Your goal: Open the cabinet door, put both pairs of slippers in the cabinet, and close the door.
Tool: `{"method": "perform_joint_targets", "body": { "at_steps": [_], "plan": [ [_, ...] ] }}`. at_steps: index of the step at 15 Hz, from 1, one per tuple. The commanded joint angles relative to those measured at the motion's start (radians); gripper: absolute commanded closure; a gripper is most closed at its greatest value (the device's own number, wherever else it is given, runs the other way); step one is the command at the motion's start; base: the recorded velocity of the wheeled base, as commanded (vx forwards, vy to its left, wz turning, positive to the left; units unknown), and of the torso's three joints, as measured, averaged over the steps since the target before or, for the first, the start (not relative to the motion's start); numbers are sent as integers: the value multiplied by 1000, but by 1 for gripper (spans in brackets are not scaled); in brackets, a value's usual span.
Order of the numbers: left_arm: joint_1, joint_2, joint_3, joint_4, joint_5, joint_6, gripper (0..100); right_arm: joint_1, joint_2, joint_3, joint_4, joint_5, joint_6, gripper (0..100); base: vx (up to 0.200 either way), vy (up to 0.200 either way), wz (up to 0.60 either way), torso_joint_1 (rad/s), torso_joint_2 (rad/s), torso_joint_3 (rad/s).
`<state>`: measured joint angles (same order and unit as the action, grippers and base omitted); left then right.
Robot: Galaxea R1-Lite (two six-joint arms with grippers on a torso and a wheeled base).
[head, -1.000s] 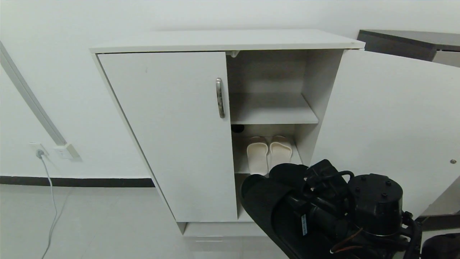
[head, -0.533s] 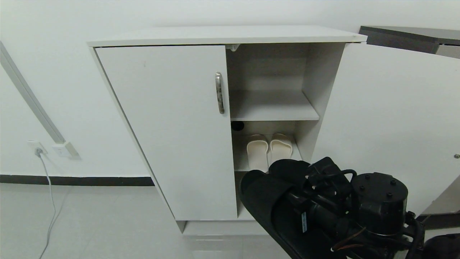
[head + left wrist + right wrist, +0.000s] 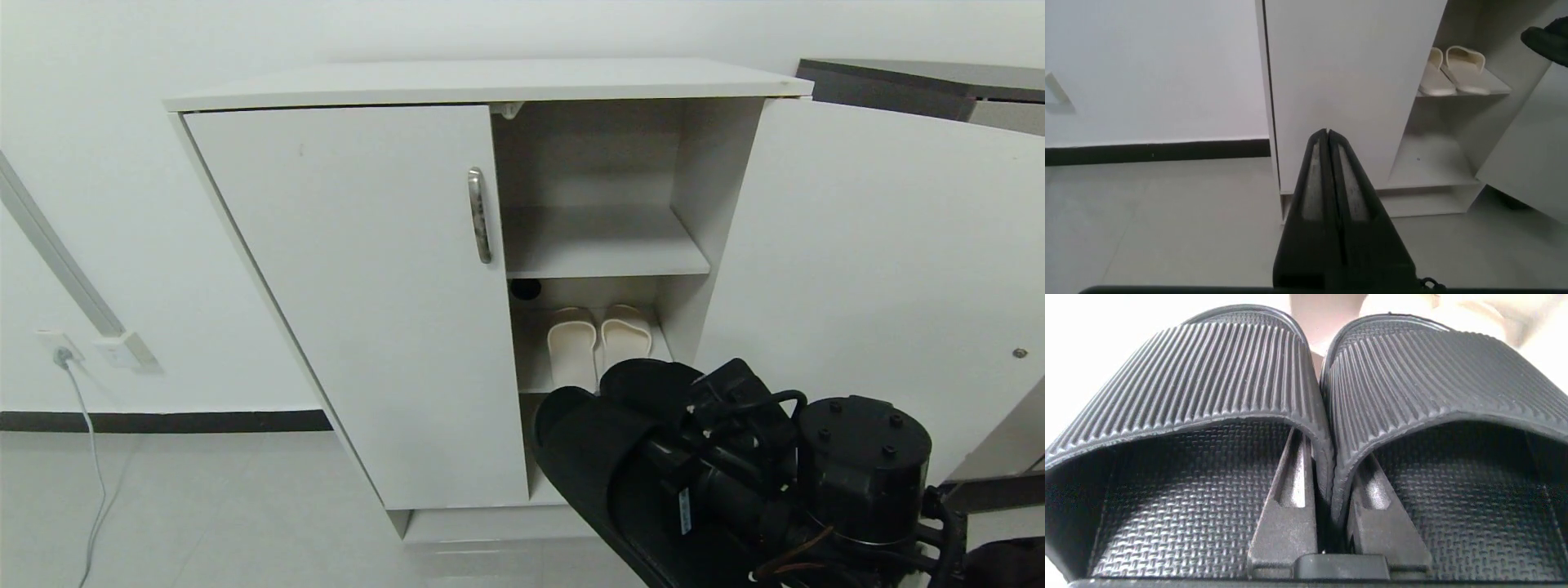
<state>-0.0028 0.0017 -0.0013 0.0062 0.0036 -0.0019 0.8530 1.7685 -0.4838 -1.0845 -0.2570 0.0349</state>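
The white cabinet [image 3: 490, 82] has its left door [image 3: 359, 302] shut and its right door [image 3: 882, 269] swung wide open. A pair of white slippers [image 3: 600, 343] lies side by side on the middle shelf; the same white slippers [image 3: 1458, 69] appear in the left wrist view. My right gripper [image 3: 1329, 494] is shut on the inner walls of a pair of black slippers [image 3: 1306, 400], holding both together. The black slippers [image 3: 604, 441] hang in front of the cabinet's lower opening, toes toward it. My left gripper [image 3: 1325, 143] is shut on nothing, low above the floor, facing the shut left door.
The top shelf [image 3: 604, 241] is bare, and so is the bottom compartment floor [image 3: 1429, 159]. A metal handle [image 3: 479, 215] runs down the left door's edge. A wall socket with a cable [image 3: 61, 355] is at the far left. A dark counter [image 3: 922, 86] stands behind the open door.
The head view has shifted, so the cabinet sits further left in the picture. The right gripper still holds the black slippers before the lower opening, with little relative movement.
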Motion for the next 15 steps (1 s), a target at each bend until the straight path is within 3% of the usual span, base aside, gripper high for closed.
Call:
{"method": "perform_joint_targets", "body": {
  "at_steps": [1, 3, 7, 9, 11, 12, 15],
  "plan": [
    [0, 0, 0, 0, 1, -3, 100, 17, 3, -2, 1, -8, 0, 100, 0, 0, 0, 0, 0, 0],
    [0, 1, 0, 0, -2, 2, 100, 32, 20, -62, 6, -24, 2, 100, 0, 0, 0, 0, 0, 0],
    [0, 0, 1, 0, 47, 13, 100, 144, 144, -328, 202, -426, 140, 100, 0, 0, 0, 0, 0, 0],
    [0, 0, 1, 0, 47, 10, 100, 147, 187, -424, 293, -533, 158, 100, 0, 0, 0, 0, 0, 0],
    [0, 0, 1, 0, 47, 11, 100, 147, 206, -457, 322, -573, 175, 100, 0, 0, 0, 0, 0, 0],
    [0, 0, 1, 0, 44, 13, 100, 143, 230, -542, 408, -616, 224, 100, 0, 0, 0, 0, 0, 0],
    [0, 0, 1, 0, 44, 13, 100, 112, 229, -638, 512, -620, 250, 100, 0, 0, 0, 0, 0, 0]
  ]
}}
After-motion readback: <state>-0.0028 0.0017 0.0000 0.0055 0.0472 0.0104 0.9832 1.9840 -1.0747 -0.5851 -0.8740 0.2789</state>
